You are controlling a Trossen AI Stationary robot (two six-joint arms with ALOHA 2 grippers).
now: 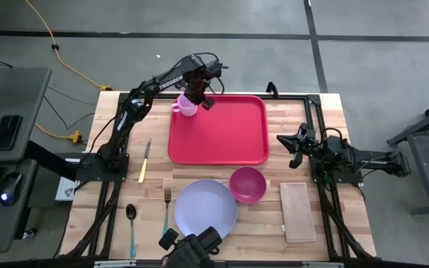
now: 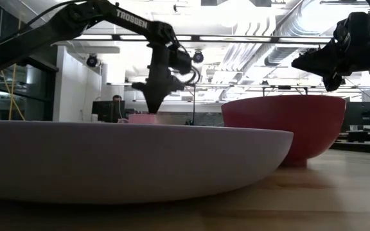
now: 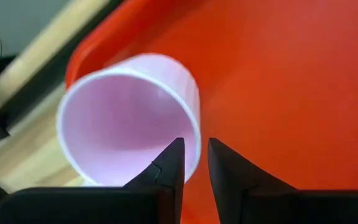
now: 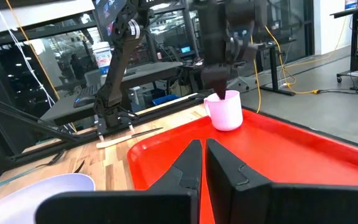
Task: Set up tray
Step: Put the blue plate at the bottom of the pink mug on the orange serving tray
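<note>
Grey concrete flooring is surrounding a wooden worktop (image 1: 304, 119) on which the red tray (image 1: 226, 138) is lying flat, toward the far middle, its long sides running left to right. At the tray's far left corner a pale pink cup (image 1: 185, 105) is sitting upright on the red surface, just inside the rim. The left claw (image 1: 197, 97) is reaching down over that cup, and in the left wrist view its two dark fingers (image 3: 166, 168) are straddling the cup's wall, one inside the mouth and one outside, open around the cup's rim. In the right wrist view the cup (image 4: 227, 109) is standing on the tray (image 4: 303, 162) with the left arm's claw at its top edge.

The right claw (image 1: 292, 141) is hanging beside the tray's right edge, over bare wood, its fingers pressed together and holding nothing.

Nearer the front edge, a lavender plate (image 1: 205, 208) and a magenta bowl (image 1: 247, 184) are sitting just beside each other, clear of the tray. A tan napkin (image 1: 297, 211) is lying to their right. A knife (image 1: 144, 161), a fork (image 1: 166, 208) and a spoon (image 1: 132, 227) are resting on the left part of the wood.
</note>
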